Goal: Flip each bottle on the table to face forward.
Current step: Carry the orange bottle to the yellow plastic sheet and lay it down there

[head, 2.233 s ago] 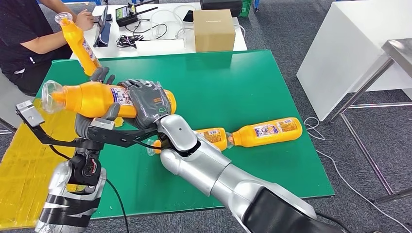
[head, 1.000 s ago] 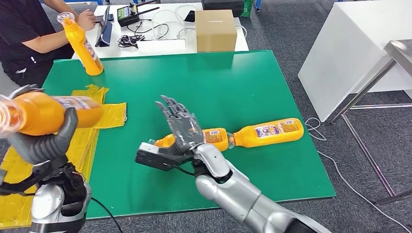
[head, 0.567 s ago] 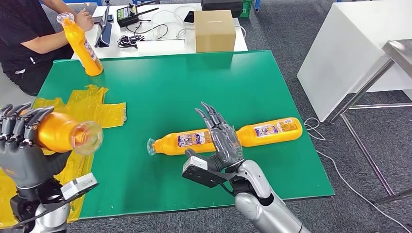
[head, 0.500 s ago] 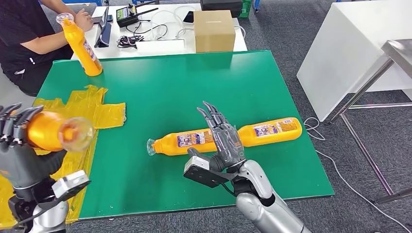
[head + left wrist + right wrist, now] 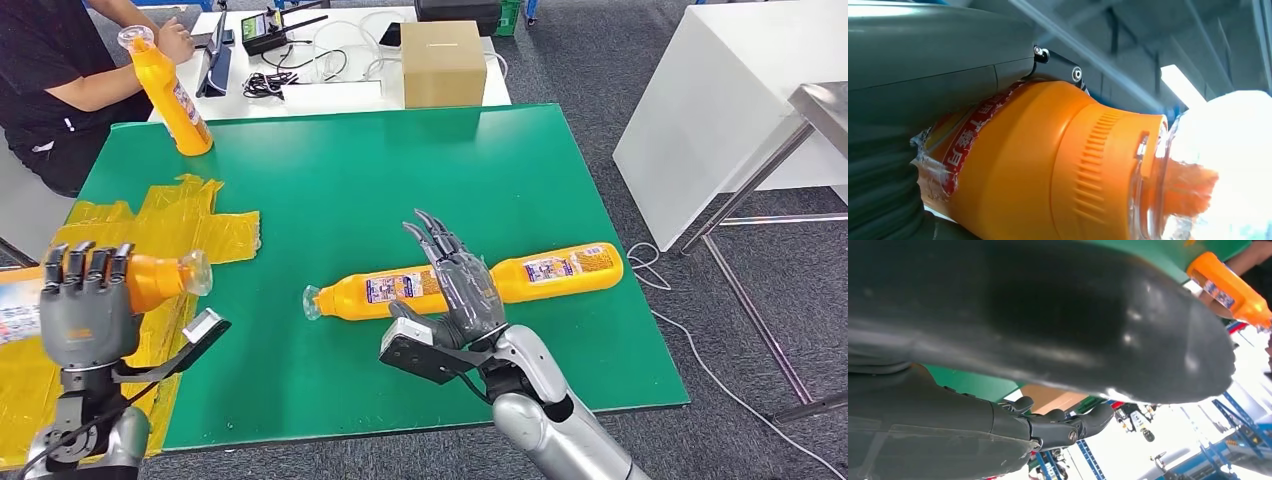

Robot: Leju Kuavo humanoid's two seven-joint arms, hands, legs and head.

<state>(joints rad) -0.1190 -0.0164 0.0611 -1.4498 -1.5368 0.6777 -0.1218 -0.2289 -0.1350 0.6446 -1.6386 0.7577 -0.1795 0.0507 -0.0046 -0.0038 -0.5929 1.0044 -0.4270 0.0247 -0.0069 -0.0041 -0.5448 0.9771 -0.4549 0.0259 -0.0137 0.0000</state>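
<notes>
Four orange bottles in play: one in the left hand, two lying flat, one upright near a person.

The left hand grips an orange bottle off the near left edge of the green surface, clear cap pointing toward the right hand; its label carries red-and-white characters too skewed to read. The right hand hangs open, fingers spread, holding nothing, high above a lying bottle with a small blue-printed label, unreadable. Beyond that hand's far side a second lying bottle continues the line. Far from both hands, the upright bottle stands on its own, a person's hand behind it. A yellow sheet lies beside the left hand.
</notes>
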